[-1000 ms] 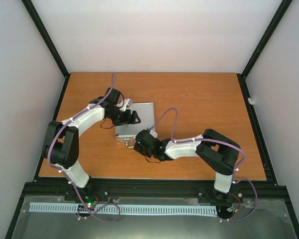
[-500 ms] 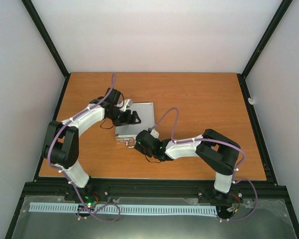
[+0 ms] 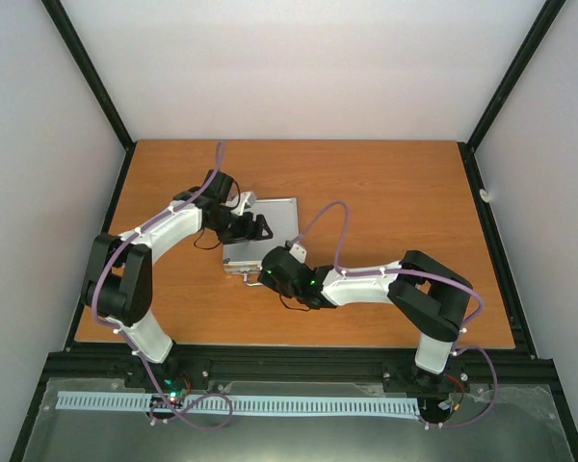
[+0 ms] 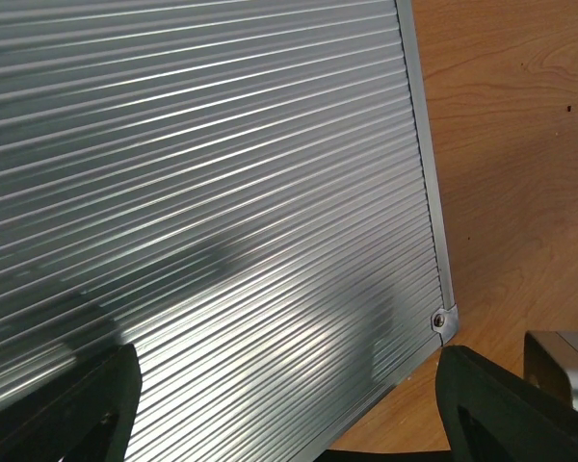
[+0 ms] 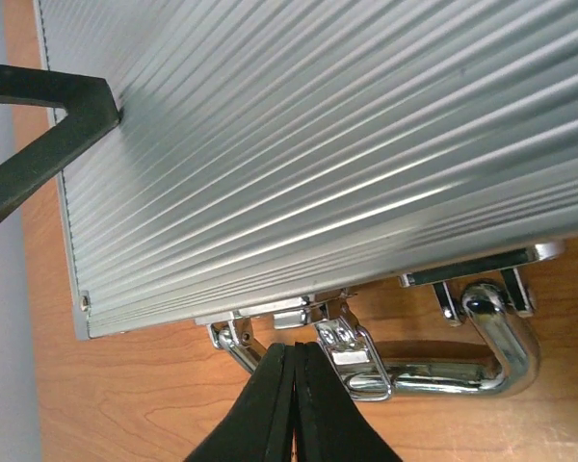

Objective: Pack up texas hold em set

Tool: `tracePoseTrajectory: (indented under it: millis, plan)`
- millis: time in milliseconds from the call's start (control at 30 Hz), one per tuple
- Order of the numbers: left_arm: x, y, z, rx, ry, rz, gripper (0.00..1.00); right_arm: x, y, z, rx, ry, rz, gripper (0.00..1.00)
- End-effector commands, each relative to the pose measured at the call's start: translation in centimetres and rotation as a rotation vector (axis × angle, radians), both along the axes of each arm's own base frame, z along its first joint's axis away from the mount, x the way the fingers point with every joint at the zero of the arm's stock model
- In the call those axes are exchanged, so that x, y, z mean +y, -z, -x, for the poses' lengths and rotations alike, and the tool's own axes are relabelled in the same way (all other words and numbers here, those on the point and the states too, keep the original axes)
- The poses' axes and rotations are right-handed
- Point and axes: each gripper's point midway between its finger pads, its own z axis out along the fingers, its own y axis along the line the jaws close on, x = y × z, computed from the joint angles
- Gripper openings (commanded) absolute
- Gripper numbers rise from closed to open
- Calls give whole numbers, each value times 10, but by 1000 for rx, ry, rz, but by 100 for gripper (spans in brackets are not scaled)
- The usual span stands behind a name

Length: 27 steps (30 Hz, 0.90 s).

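We see closed aluminium case mid-desk. Right end effector clenched, empty; latch touching at its 1 o'clock, front edge. Left end effector spread, ungripping, over case top. R arm nearer.

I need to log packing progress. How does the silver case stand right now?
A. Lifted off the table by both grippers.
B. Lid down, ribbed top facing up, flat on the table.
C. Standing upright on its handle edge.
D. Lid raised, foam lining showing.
B: the silver case lies flat on the table with its ribbed lid down, its latch and handle along the front edge, and no lining shows.
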Motion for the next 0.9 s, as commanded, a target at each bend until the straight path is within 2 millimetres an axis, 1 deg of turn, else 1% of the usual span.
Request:
tracePoseTrajectory:
  millis: [0, 33, 67, 100, 200, 233, 300, 333, 367, 433, 500, 633, 767, 867]
  plan:
    - [-2, 1, 8, 31, 11, 1, 87, 2, -13, 0, -17, -9, 14, 3]
    - [-2, 1, 7, 30, 12, 1, 87, 1, -12, 3, -6, -21, 29, 3]
    - [-2, 0, 7, 29, 12, 1, 87, 0, -11, 8, 3, -32, 42, 9]
    - [-3, 0, 6, 27, 12, 1, 87, 0, -10, 13, 9, -47, 52, 18]
    - [-3, -1, 4, 27, 10, 3, 87, -1, -7, 29, 26, -75, 70, 38]
    - [-4, -2, 4, 26, 11, 6, 87, -3, -4, 34, 39, -71, 74, 46]
    - [-5, -5, 4, 24, 11, 13, 87, -5, 2, 39, 53, -63, 57, 61]
    - [-5, -6, 4, 22, 9, 15, 87, -5, 4, 39, 54, -60, 40, 65]
    - [-5, -7, 4, 18, 10, 17, 87, -1, 2, 38, 43, -56, 4, 68]
    - [-5, -9, 4, 16, 11, 17, 87, 2, 5, 37, 40, -45, -27, 73]
    - [-4, -9, 5, 17, 11, 16, 87, 6, 8, 34, 31, -37, -43, 76]
    - [-4, -9, 7, 15, 10, 18, 87, 15, 10, 27, 16, -9, -113, 77]
    - [-3, -7, 8, 21, 10, 18, 87, 29, 12, 26, 25, -30, -164, 77]
    - [-3, -7, 10, 19, 10, 20, 87, 29, 17, 25, 30, -13, -170, 77]
